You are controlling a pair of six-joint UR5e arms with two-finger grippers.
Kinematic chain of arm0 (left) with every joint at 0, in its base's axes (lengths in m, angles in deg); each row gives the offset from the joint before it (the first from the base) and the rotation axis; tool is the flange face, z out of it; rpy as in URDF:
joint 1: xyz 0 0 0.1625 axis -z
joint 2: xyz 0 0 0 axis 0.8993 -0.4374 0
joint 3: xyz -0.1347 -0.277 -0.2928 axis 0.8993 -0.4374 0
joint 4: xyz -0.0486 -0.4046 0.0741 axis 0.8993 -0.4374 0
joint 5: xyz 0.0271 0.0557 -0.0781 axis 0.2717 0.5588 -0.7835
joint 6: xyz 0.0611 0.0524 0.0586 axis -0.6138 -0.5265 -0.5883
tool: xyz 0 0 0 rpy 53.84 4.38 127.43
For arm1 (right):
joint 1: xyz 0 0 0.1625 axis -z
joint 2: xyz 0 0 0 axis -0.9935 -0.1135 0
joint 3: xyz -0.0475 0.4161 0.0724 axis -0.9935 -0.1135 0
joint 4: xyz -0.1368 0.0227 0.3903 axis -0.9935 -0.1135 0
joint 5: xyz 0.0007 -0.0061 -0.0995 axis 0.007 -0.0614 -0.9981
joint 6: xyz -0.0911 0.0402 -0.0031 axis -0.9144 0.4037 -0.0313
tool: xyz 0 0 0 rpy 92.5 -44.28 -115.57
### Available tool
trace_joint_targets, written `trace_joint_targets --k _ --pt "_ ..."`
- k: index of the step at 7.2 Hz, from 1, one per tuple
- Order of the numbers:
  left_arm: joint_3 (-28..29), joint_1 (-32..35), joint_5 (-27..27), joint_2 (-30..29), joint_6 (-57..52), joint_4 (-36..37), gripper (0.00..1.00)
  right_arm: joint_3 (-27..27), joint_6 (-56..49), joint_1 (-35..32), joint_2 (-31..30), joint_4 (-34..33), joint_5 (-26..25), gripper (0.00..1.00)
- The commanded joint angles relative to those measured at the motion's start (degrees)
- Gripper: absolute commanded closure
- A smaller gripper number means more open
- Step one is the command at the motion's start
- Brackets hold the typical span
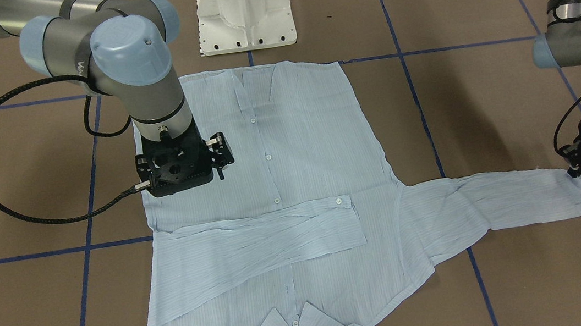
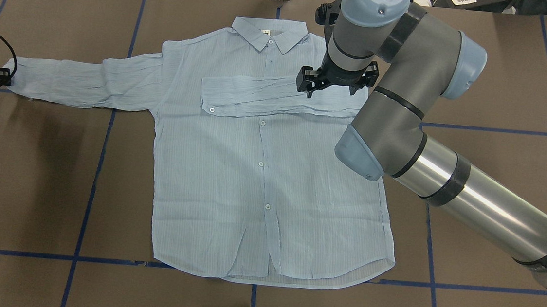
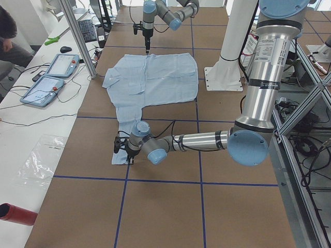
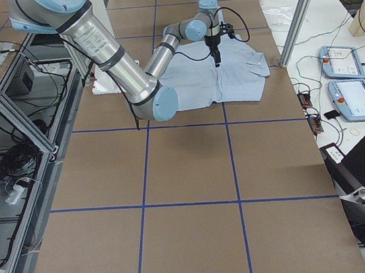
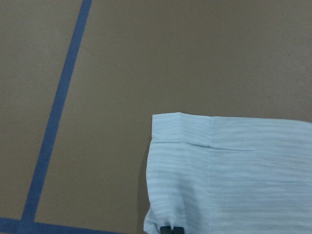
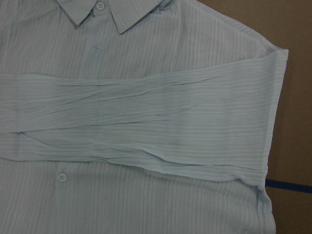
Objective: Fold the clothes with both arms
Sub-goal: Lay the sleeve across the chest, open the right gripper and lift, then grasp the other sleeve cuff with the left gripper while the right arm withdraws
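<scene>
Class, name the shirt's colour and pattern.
The shirt is pale blue, finely striped; clearest in right wrist view.

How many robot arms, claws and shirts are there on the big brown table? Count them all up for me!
Robot arms: 2, the left arm and the right arm
Claws: 2, the left claw and the right claw
Shirts: 1, the pale blue shirt
Total: 5

Brown table point(image 2: 27, 178), blue tape lines point(image 2: 26, 254), white pedestal base point(image 1: 244, 11), red cylinder point(image 3: 18, 213) aside.
</scene>
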Motion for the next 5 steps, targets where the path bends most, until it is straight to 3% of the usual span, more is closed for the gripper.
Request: trace_joint_targets --k 1,3,5 --pt "-9.1 0.1 -0.3 -0.5 0.1 9.1 1.0 4.4 -4.3 -2.4 -6.5 -0.1 1.5 0.01" --pt "-20.8 0.1 -0.4 -5.9 2.2 27.6 1.0 6.0 -11.3 -5.5 -12.1 0.1 3.2 0.01" --pt "-24.2 -1.9 -3.2 -16.8 15.1 40.5 1.0 6.0 -19.1 -8.6 -16.7 0.4 4.6 0.01"
